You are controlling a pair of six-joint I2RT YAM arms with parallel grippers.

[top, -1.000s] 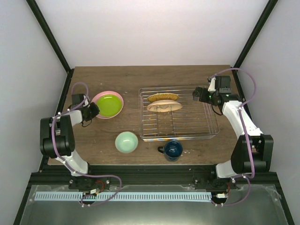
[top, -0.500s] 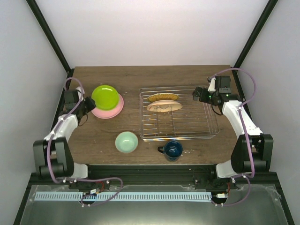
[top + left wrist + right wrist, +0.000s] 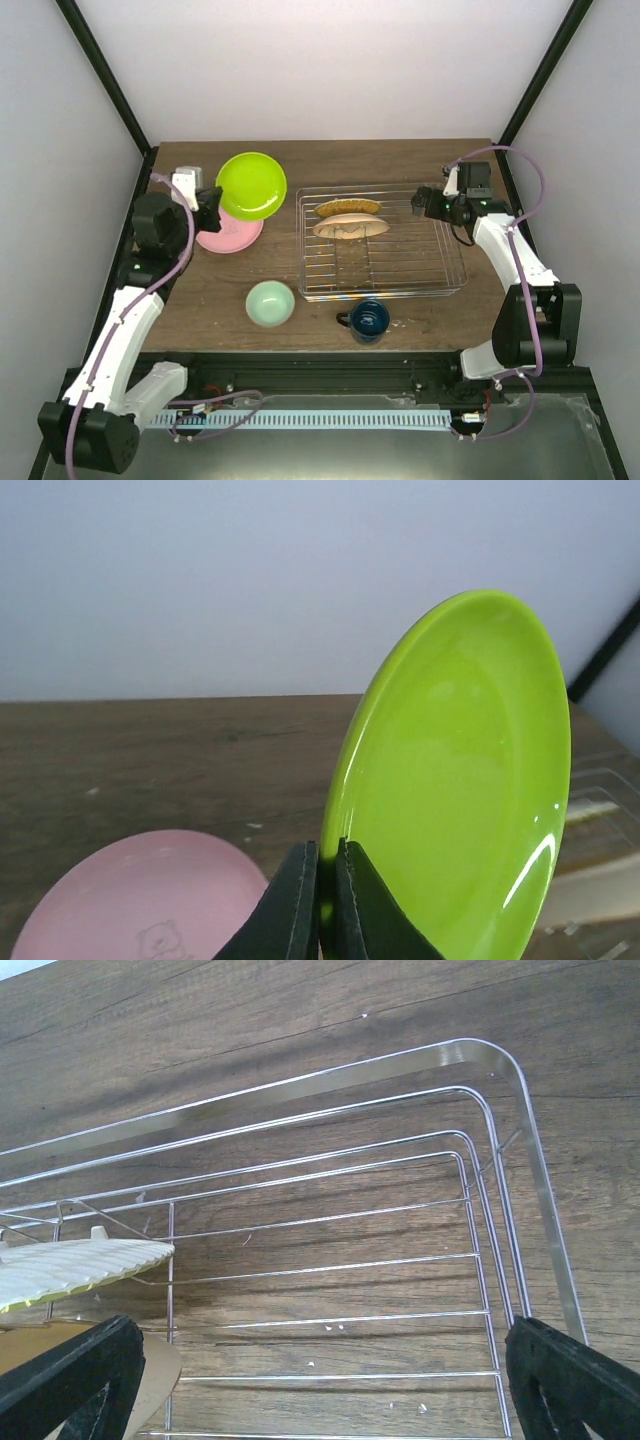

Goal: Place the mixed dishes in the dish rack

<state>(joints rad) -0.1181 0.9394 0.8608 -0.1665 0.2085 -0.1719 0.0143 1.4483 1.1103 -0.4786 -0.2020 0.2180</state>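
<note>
Nearest, one dark blue handled mug [image 3: 369,320] and one small mint-green bowl [image 3: 270,303] sit on the wooden desk [image 3: 200,300]. The silver wire dish rack [image 3: 440,272] holds two cream plates [image 3: 350,227], long axes left-right. One pink plate [image 3: 228,237] lies flat. My left gripper [image 3: 322,905] is clenched on the rim of one lime-green plate [image 3: 460,780], which is raised and tilted on edge. My right gripper [image 3: 320,1380] gapes over the rack.

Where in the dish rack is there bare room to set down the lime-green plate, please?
The dish rack is bare across its near half, between the two plates and the dark blue mug, and along its right side. Its far-left corner is crowded by those plates; the open right gripper hovers over the far-right corner.
</note>
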